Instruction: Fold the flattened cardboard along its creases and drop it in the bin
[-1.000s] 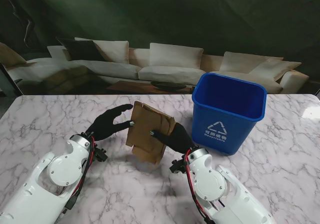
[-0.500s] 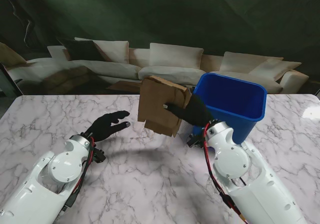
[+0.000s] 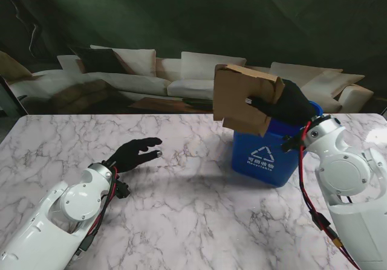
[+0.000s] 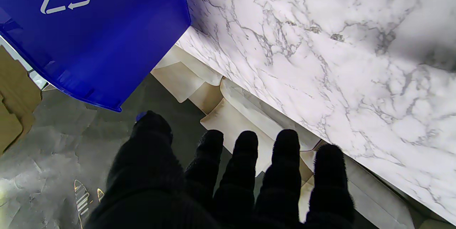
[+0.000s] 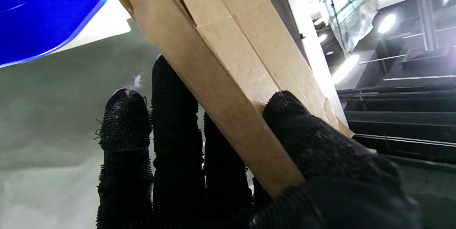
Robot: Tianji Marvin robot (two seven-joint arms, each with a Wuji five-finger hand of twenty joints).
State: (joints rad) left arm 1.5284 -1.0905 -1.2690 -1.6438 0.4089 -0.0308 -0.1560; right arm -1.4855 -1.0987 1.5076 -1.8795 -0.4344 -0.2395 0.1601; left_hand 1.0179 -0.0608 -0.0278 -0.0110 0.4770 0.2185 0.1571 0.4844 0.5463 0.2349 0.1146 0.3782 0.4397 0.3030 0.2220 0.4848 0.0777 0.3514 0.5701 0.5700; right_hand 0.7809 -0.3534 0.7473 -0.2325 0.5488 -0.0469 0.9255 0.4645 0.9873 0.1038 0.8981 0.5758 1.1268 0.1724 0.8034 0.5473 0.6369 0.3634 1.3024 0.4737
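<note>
The folded brown cardboard (image 3: 242, 98) hangs in the air over the left rim of the blue bin (image 3: 266, 152), which stands on the marble table at the right. My right hand (image 3: 289, 106) is shut on the cardboard, thumb on one face and fingers on the other, as the right wrist view shows: cardboard (image 5: 228, 79), right hand (image 5: 199, 165). My left hand (image 3: 134, 153) rests low over the table at the left, fingers spread, holding nothing. In the left wrist view the left hand (image 4: 228, 179) points past the table edge, with the bin (image 4: 92, 33) to one side.
The marble table (image 3: 193, 209) stretches across the view. A beige sofa (image 3: 199, 80) with cushions stands beyond the table's far edge, backed by a dark wall.
My right hand has carried the cardboard up and to the right, over the bin's rim. My left hand let go and stays low at the left.
</note>
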